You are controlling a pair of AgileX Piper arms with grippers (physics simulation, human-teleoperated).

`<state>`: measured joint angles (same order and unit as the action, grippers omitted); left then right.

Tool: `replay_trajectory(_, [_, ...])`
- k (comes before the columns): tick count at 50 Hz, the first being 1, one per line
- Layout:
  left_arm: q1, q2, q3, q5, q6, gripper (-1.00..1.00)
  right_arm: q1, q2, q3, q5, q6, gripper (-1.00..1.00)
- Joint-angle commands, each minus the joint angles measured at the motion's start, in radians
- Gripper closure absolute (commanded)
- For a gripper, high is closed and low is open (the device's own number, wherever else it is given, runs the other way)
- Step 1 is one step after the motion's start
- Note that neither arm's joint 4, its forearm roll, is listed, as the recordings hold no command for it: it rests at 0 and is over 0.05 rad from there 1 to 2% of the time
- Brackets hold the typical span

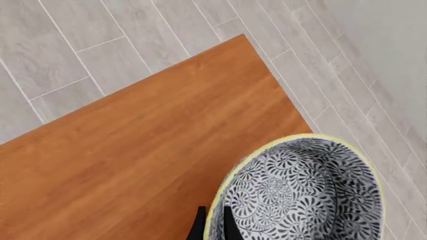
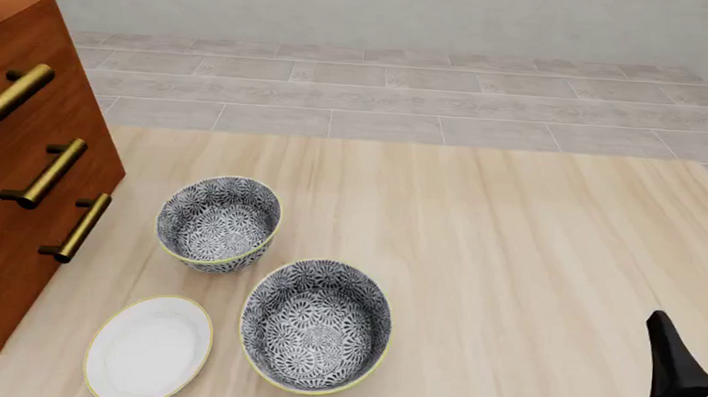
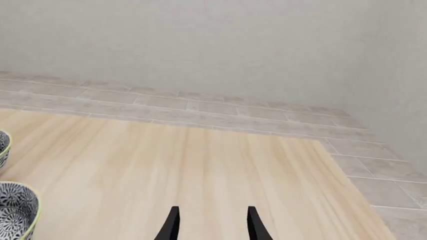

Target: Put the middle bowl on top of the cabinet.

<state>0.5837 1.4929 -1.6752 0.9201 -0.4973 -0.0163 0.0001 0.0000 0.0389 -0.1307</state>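
Pale wooden surface (image 2: 522,264) across most of the front view, grey tiled floor (image 2: 397,100) beyond its far edge. Tall reddish-brown cabinet (image 2: 6,260) at the left edge, brass handles facing right, its top barely in the front view.

On the surface just right of the cabinet: two patterned bowls, the farther bowl (image 2: 219,220) and the nearer bowl (image 2: 316,325), close together. Flat white plate (image 2: 148,347) left of the nearer one, at the cabinet's foot.

Out of the front view altogether, and seen only from the left wrist: the middle bowl (image 1: 307,190), mouth open to the camera, in front of the cabinet's orange-brown top with floor behind part of it. Impossible to tell whether resting on the wood or held clear of it.

Left tool (image 1: 213,225) clamped on that bowl's yellow rim, one finger inside and one outside. Right tool (image 3: 212,225) low at the near right corner, fingers apart, nothing between them, well away from everything.

Judged from this: carrying almost done by the left arm alone. Cabinet top directly beyond the held bowl, so probably a short shift further over the wood, then lowering and letting go.
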Motion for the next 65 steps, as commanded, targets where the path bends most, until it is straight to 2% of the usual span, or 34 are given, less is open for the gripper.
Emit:
replay_trajectory(1, [0.017,0.058,0.079,-0.014,0.010,1.00,0.001,0.000,0.000,0.000,-0.002,-1.00])
replay_trajectory(36, [0.039,0.070,0.155,-0.057,0.018,1.00,0.002,0.000,0.000,-0.001,-0.002,-1.00])
replay_trajectory(51, [0.016,0.045,0.146,-0.066,-0.001,1.00,0.001,0.000,0.000,-0.001,-0.006,-1.00])
replay_trajectory(52, [0.015,0.044,0.143,-0.065,-0.003,-1.00,0.001,0.000,0.000,0.000,-0.007,-1.00])
replay_trajectory(65, [0.002,0.038,0.113,-0.056,-0.007,-1.00,0.001,0.000,0.000,0.000,-0.009,-1.00])
